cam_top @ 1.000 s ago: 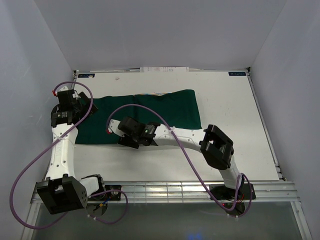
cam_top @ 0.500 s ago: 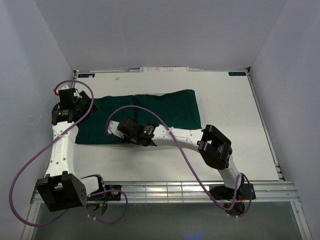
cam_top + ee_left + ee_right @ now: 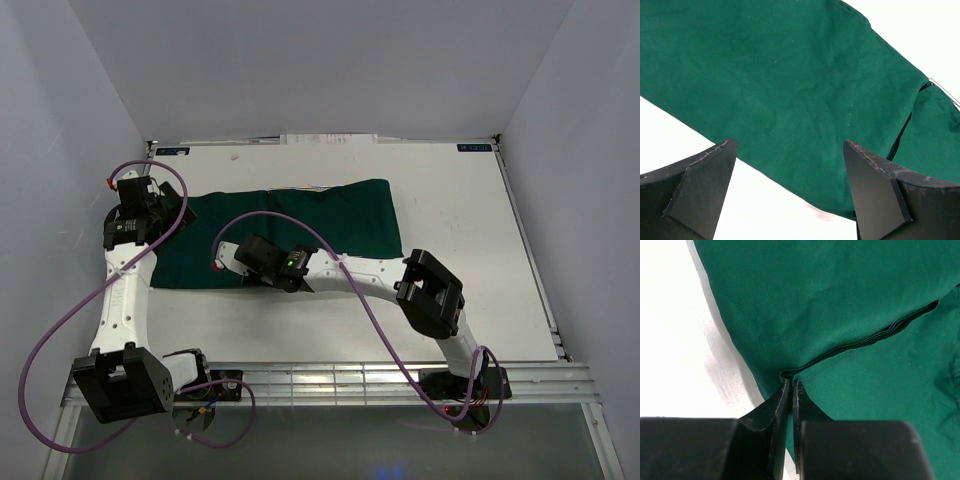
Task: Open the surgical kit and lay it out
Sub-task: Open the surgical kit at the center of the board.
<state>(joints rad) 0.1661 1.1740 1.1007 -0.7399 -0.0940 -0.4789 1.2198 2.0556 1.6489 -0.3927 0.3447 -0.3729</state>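
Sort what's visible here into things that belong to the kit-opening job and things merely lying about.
Job:
- green cloth wrap, folded
- right end effector, pinching the wrap's edge
- left end effector, open above the wrap

Lying about:
- white papers at the far table edge
- blue label

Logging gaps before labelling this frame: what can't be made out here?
- Top view: whatever lies inside the green cloth wrap, covered by the cloth itself.
- Right wrist view: how many cloth layers the right end effector pinches, hidden inside its closed grip.
- Top view: fingertips of the left end effector, hidden under its own wrist.
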